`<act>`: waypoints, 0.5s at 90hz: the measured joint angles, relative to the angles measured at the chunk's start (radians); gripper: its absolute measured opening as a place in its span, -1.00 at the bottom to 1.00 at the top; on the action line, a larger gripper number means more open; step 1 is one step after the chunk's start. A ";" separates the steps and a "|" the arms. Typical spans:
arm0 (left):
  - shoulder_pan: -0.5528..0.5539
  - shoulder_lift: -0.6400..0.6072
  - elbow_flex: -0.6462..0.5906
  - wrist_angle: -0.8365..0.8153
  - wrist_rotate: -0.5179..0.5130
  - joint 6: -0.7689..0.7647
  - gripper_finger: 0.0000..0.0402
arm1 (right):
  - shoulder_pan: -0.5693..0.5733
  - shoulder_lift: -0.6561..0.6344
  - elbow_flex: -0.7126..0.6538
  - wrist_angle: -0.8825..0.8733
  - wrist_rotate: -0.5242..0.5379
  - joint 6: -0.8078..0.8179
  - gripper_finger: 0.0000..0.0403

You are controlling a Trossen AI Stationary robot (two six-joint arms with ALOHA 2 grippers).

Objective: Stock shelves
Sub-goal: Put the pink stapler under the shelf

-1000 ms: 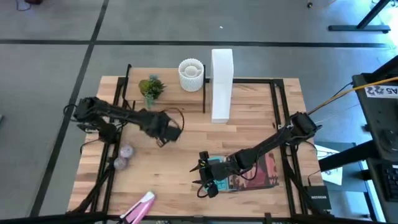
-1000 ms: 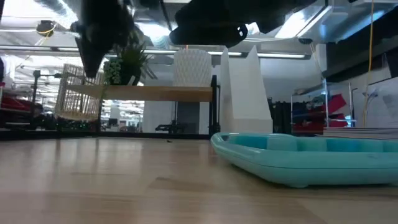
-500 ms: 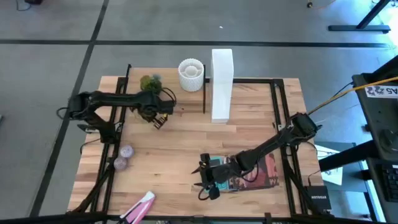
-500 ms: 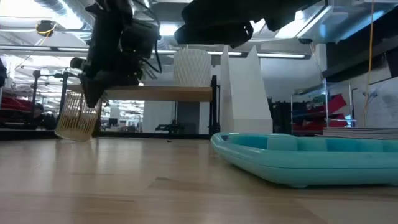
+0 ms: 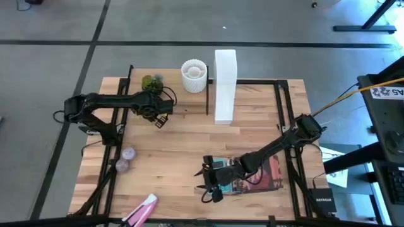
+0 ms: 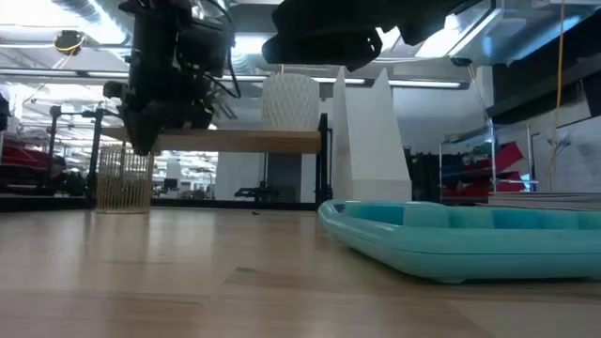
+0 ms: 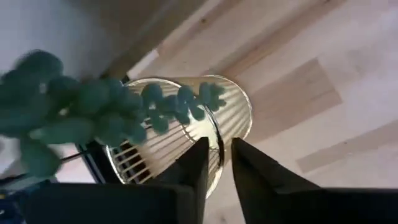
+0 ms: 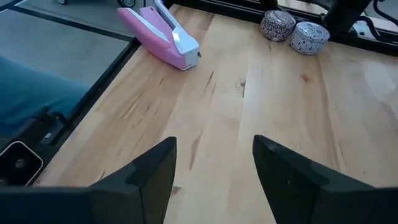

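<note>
My left gripper [image 7: 214, 163] is parted around gold wire basket [image 7: 186, 134] rim — basket upright on table by shelves [image 6: 235, 141]; right gripper [image 8: 214, 165] spread, empty.

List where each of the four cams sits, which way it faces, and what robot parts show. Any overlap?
High: overhead, straight down on the table; both arms, left gripper, right gripper.
Low: table height, level toward the shelves; arms come in from above.
Left wrist: past its own fingers, parted around the gold wire basket's rim.
Right wrist: past its spread fingers toward the pink stapler.
Shared: the basket in the low and left wrist views.
</note>
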 joint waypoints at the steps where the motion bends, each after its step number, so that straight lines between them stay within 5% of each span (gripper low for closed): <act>1: 0.000 0.000 0.000 0.000 -0.001 0.000 -0.64 | 0.000 0.000 0.000 0.000 0.000 0.002 -0.02; 45: -0.019 0.000 0.000 -0.189 -0.111 -0.065 -0.42 | 0.000 0.000 0.000 0.001 0.000 0.013 -0.02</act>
